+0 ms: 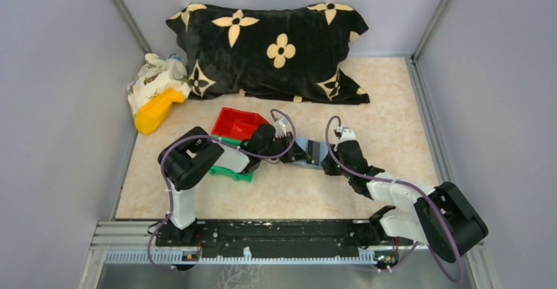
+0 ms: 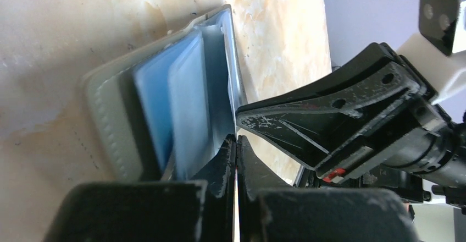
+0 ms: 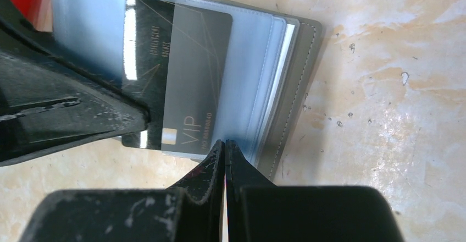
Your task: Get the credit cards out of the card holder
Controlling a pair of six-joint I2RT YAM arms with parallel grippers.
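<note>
The card holder (image 1: 303,157) lies open on the table between my two grippers, its clear blue-grey sleeves fanned out. In the right wrist view its grey stitched cover (image 3: 299,88) lies under the sleeves, and a black VIP card (image 3: 187,77) sticks partly out of one sleeve. My left gripper (image 1: 289,152) is shut on that card's lower left edge (image 3: 144,122). My right gripper (image 3: 225,142) is shut on the sleeves' near edge. In the left wrist view the holder (image 2: 110,115) stands tilted, my left gripper (image 2: 236,138) is shut, and the right gripper (image 2: 351,126) reaches in from the right.
A red bin (image 1: 236,123) and a green bin (image 1: 230,171) lie just behind and under the left arm. A black flowered pillow (image 1: 276,46), a patterned cloth (image 1: 154,79) and a yellow object (image 1: 156,110) lie at the back. Grey walls enclose the table.
</note>
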